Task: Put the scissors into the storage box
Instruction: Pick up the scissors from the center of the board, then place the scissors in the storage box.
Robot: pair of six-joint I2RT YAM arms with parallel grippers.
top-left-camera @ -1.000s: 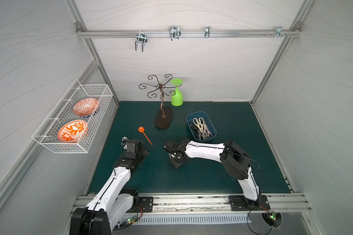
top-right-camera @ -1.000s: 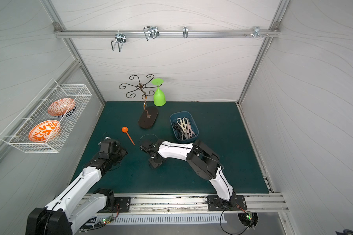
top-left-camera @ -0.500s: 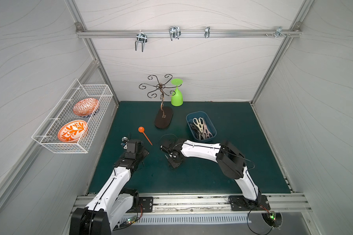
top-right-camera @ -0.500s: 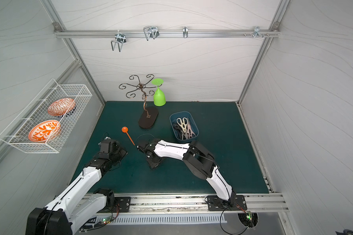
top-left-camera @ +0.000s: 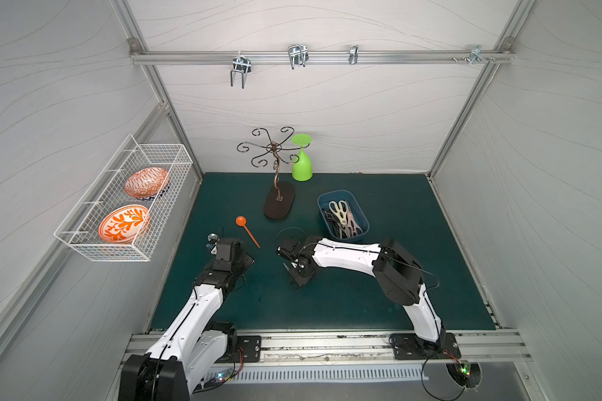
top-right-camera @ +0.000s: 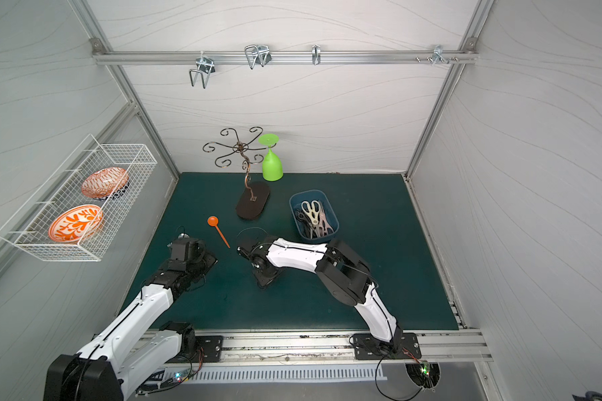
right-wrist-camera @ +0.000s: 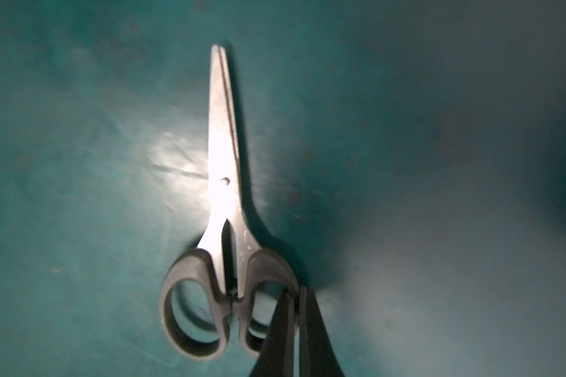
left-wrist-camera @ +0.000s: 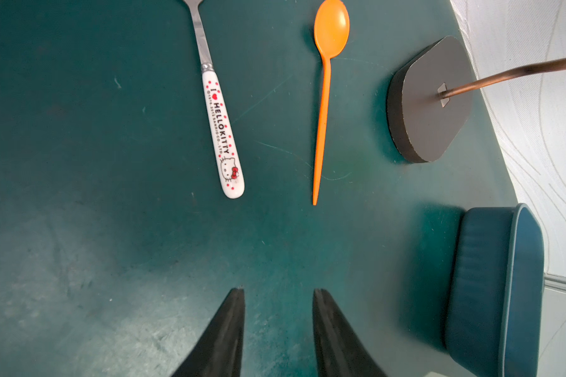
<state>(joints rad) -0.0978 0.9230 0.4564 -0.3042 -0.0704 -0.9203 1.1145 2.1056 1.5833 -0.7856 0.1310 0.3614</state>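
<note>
One slim black-handled pair of scissors point(right-wrist-camera: 224, 182) is in my right gripper point(right-wrist-camera: 295, 295), which is shut on one handle ring; the blades are closed and point away from the jaws. In a top view this gripper point(top-left-camera: 298, 272) hovers low over the mat's middle, with the blade tip point(top-left-camera: 287, 266) poking out. The storage box point(top-left-camera: 361, 215) point(top-right-camera: 331, 213), a blue tub, stands behind it and holds cream-white shears point(top-left-camera: 339, 209), pink shears point(top-left-camera: 354, 225) and black pairs point(top-left-camera: 332, 222). My left gripper point(left-wrist-camera: 278, 290) is open over bare mat, left of the box point(left-wrist-camera: 490, 293).
An orange plastic spoon point(left-wrist-camera: 327, 81) point(top-left-camera: 248, 232) and a white-handled metal spoon point(left-wrist-camera: 221, 130) lie ahead of the left gripper. A wire stand's dark base point(top-left-camera: 279, 205) and a green upturned glass point(top-left-camera: 301, 163) stand at the back. A white wire basket point(top-left-camera: 153, 222) with bowls hangs on the left wall.
My right gripper's jaws have closed on the scissors' handle ring, and that arm has shifted slightly. The left arm has not moved.
</note>
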